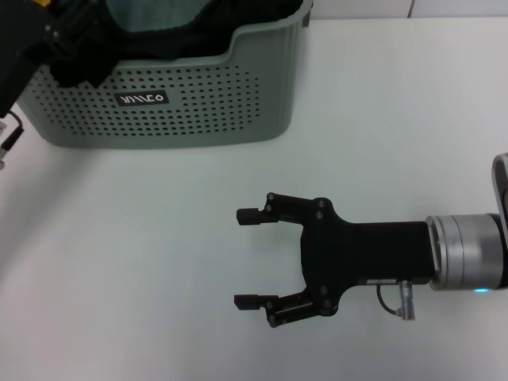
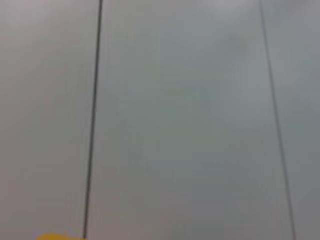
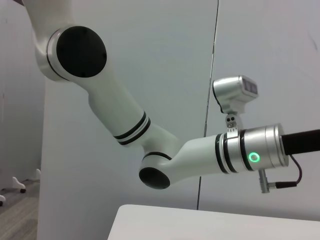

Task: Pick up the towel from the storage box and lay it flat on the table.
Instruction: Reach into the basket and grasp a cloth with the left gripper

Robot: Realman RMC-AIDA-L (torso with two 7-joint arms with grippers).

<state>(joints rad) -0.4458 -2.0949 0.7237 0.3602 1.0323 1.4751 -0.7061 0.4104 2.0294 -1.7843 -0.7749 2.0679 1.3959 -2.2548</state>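
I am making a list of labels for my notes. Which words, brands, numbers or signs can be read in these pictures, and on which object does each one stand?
A small white logo on the front wall of the storage box, head view: stylised letters, too blurred to read with certainty.
Right wrist view: no text; only a green ring light on the left arm's wrist.
Left wrist view: no text at all.

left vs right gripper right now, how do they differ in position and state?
The right gripper hovers over bare table in front of the storage box, fingers wide open, holding nothing. The left gripper is up at the storage box's left end, over the dark towel inside; whether it grips cannot be told. Both are black.
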